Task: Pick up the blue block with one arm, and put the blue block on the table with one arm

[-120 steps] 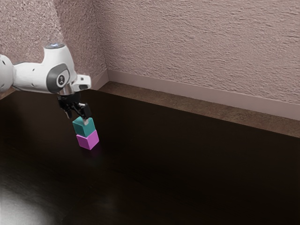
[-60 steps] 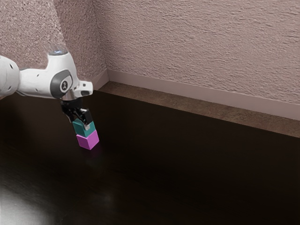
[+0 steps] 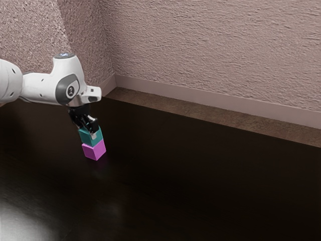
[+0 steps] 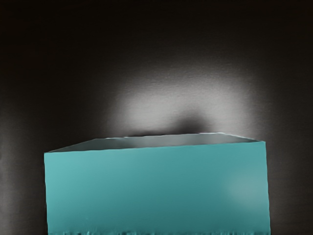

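The gripper (image 3: 89, 131) points down at the top of the teal-blue block (image 3: 86, 139), one finger on either side of it, shut on it. That block sits on a pink-purple block (image 3: 94, 150), which rests on the dark table; no gap shows between the two. The fingers cover part of the blue block's upper portion. In the wrist view the blue block (image 4: 156, 188) looms large just under the hand, its broad teal face below a greyish, shiny top.
The dark glossy table (image 3: 200, 186) extends toward the exterior view's right, with a pale reflection at its lower left. Beyond its far edge are a brown floor strip, a baseboard (image 3: 200, 102) and a rough pinkish wall (image 3: 210, 45).
My hand has come down and a little toward the exterior view's right, from above the blue block to around it. The fingers have closed on the block, which has shifted very slightly; the pink block has stayed put.
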Controlling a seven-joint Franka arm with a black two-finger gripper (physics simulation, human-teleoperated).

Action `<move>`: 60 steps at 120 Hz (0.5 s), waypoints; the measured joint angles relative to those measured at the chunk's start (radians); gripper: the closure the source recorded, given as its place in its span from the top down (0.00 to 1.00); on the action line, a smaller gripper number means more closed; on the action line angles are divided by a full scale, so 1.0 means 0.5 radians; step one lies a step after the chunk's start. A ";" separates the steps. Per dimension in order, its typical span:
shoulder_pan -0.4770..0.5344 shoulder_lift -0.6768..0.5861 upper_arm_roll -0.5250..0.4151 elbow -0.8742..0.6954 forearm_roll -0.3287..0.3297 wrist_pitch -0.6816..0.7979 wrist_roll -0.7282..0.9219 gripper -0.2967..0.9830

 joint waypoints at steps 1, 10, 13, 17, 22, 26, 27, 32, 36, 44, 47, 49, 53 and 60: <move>0.000 -0.002 -0.001 0.000 0.000 0.000 0.000 0.51; -0.004 -0.021 -0.035 0.053 0.004 -0.015 -0.003 0.49; -0.017 -0.023 -0.044 0.087 0.008 -0.028 -0.005 0.48; -0.038 -0.023 -0.052 0.127 0.015 -0.045 -0.008 0.47; -0.083 -0.015 -0.056 0.183 0.022 -0.064 -0.012 0.46; -0.120 0.000 -0.057 0.222 0.027 -0.077 -0.015 0.45; -0.127 0.007 -0.057 0.232 0.027 -0.079 -0.016 0.45; -0.156 0.041 -0.058 0.272 0.030 -0.091 -0.021 0.44; -0.180 0.077 -0.057 0.305 0.031 -0.099 -0.024 0.44; -0.228 0.156 -0.054 0.370 0.034 -0.112 -0.032 0.44; -0.240 0.178 -0.053 0.385 0.035 -0.116 -0.034 0.44; -0.245 0.191 -0.053 0.392 0.036 -0.118 -0.035 0.44; -0.253 0.216 -0.052 0.403 0.037 -0.122 -0.038 0.44; -0.276 0.274 -0.052 0.439 0.038 -0.127 -0.043 0.42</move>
